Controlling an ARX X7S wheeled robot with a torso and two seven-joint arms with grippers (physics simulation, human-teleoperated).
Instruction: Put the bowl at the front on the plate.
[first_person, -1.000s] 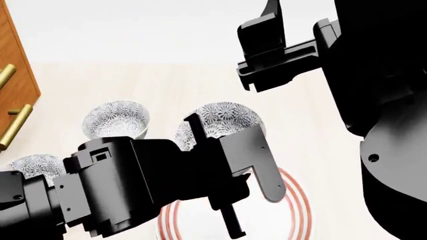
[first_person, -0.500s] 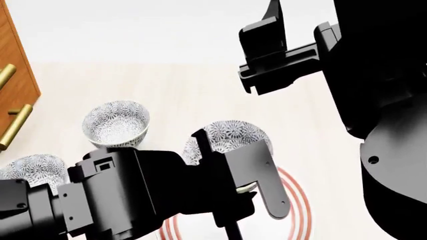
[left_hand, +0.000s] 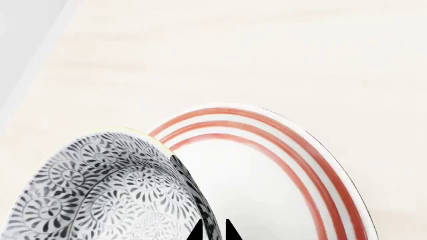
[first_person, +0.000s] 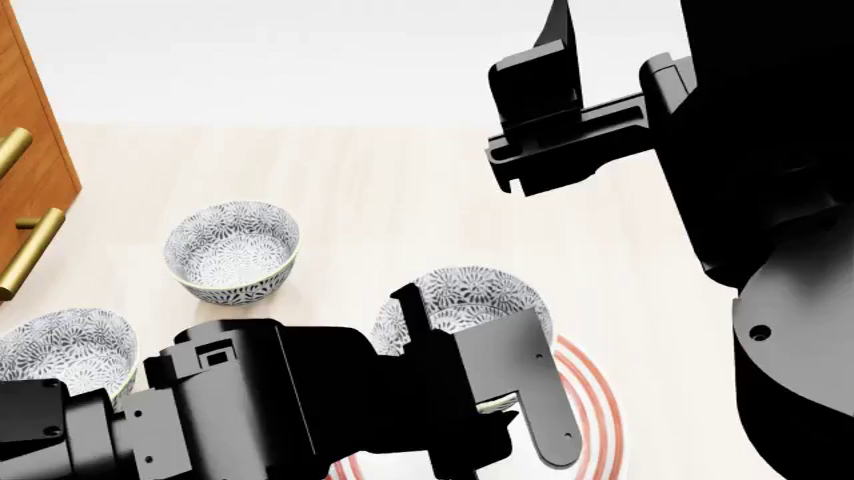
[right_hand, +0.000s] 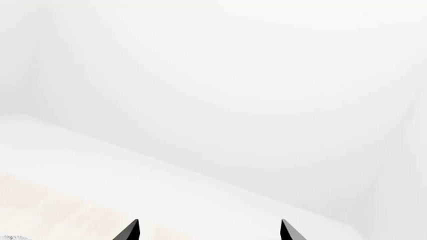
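Note:
The bowl (first_person: 465, 293), white with a dense grey-blue flower pattern, is over the far part of the plate (first_person: 597, 398), a white plate with red rings. My left gripper (left_hand: 212, 231) is shut on the bowl (left_hand: 100, 195), its rim pinched between the two fingertips. In the left wrist view the plate (left_hand: 267, 165) lies right behind the bowl. I cannot tell whether the bowl touches the plate. In the head view my left gripper (first_person: 470, 345) hides much of the plate. My right gripper (first_person: 603, 75) hangs open high at the back right, nothing between its fingers (right_hand: 208, 231).
Two more patterned bowls stand on the pale tabletop, one at mid left (first_person: 231, 250) and one at the front left (first_person: 60, 352). A wooden cabinet (first_person: 30, 150) with brass handles (first_person: 32, 250) borders the left edge. My right arm's dark bulk (first_person: 774, 250) fills the right side.
My left gripper has carried the bowl nearer to me and slightly right, lower over the plate. The right gripper has drifted slightly right.

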